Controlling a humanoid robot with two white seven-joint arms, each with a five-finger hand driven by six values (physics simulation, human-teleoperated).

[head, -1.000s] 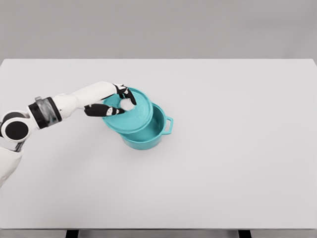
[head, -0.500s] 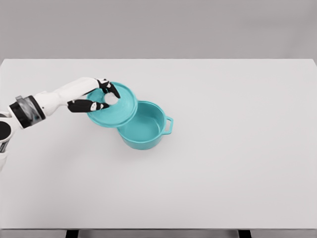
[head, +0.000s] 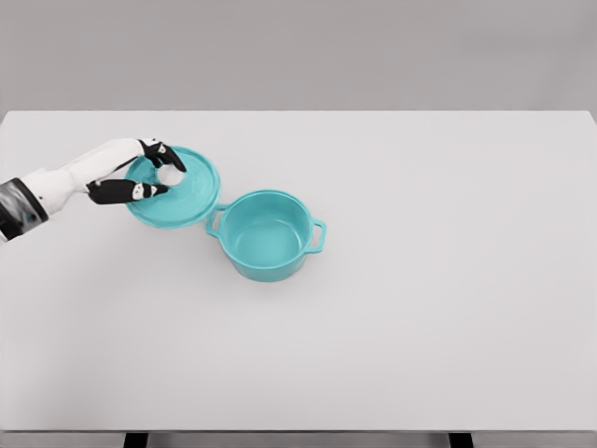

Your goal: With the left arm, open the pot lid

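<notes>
A teal pot [head: 268, 235] stands uncovered near the table's middle, its inside showing and a handle on each side. Its teal lid [head: 183, 194] is held tilted to the pot's left, fully off the rim. My left hand [head: 154, 175] is shut on the lid's knob, thumb and fingers curled around it. The white left forearm runs in from the left edge. Whether the lid's lower edge touches the table I cannot tell. The right arm does not show.
The white table [head: 420, 308] stretches wide to the right and front of the pot. Its front edge lies near the picture's bottom, with dark legs below.
My left hand has carried the lid leftward, from overlapping the pot's rim to fully beside it. The pot now shows whole and has not moved.
</notes>
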